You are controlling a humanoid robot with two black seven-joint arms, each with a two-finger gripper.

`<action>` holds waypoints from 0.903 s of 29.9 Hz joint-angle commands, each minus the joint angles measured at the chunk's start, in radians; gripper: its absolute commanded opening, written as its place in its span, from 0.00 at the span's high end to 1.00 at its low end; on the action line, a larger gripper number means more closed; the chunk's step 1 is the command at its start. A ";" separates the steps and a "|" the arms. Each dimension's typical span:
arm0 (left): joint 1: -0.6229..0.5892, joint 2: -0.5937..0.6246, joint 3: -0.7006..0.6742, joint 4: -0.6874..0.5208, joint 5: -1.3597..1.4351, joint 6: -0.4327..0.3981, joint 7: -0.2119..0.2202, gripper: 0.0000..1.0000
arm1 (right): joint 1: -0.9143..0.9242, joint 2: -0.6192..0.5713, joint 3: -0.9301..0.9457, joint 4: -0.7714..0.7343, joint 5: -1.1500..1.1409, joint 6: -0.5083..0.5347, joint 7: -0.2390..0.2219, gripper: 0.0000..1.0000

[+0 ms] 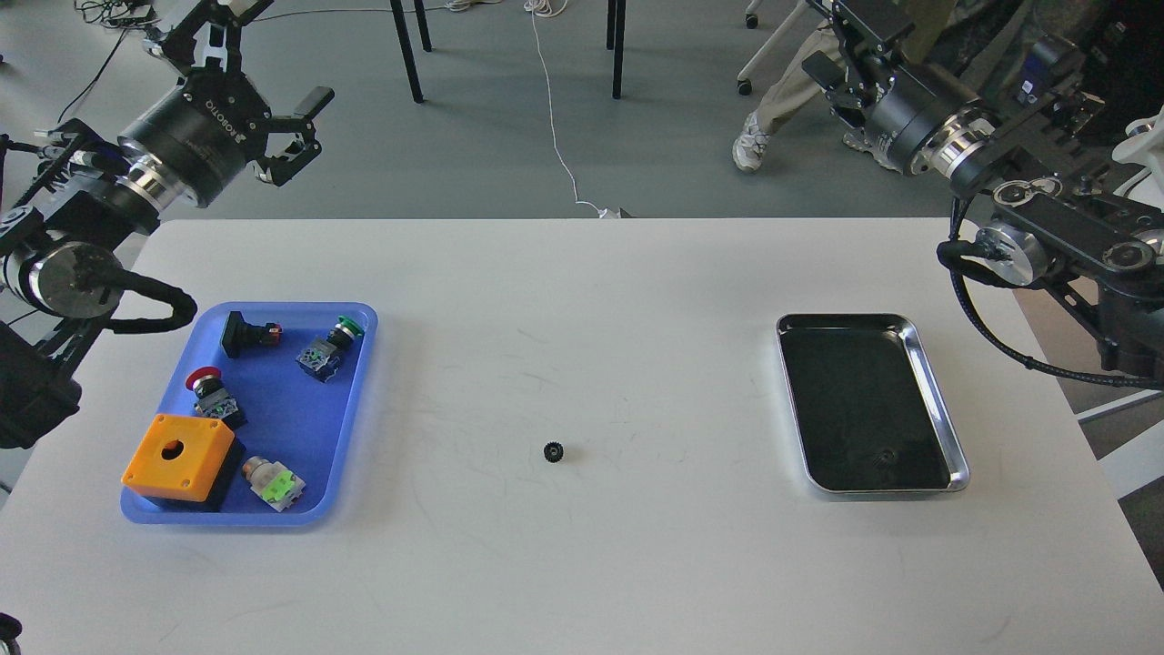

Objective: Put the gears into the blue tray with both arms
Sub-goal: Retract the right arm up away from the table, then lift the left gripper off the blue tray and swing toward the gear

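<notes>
One small black gear (554, 451) lies on the white table, a little in front of its middle. A second gear (880, 458) shows faintly inside the silver metal tray (946, 414) on the right. The blue tray (362, 382) sits at the left and has no gear visible in it. My left gripper (270, 55) is raised beyond the table's far left corner, open, with nothing between its spread fingers. My right gripper (841, 41) is high at the top right, beyond the far edge, and its fingers are cut by the view's top edge.
The blue tray holds an orange box (177, 455), a red push-button (205, 387), a green push-button (329, 346) and two other switch parts. Chair legs and a person's foot (750, 146) stand on the floor behind the table.
</notes>
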 commanded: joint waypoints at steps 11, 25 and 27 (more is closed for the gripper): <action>0.000 0.000 0.000 0.001 0.000 0.000 0.000 0.02 | 0.000 0.000 0.000 0.000 0.000 0.000 0.000 0.03; 0.000 0.000 0.000 0.001 0.000 0.000 0.000 0.02 | 0.000 0.000 0.000 0.000 0.000 0.000 0.000 0.03; 0.019 0.018 0.090 -0.414 0.378 0.091 -0.003 0.02 | -0.199 -0.043 0.228 -0.164 0.445 0.182 0.000 0.03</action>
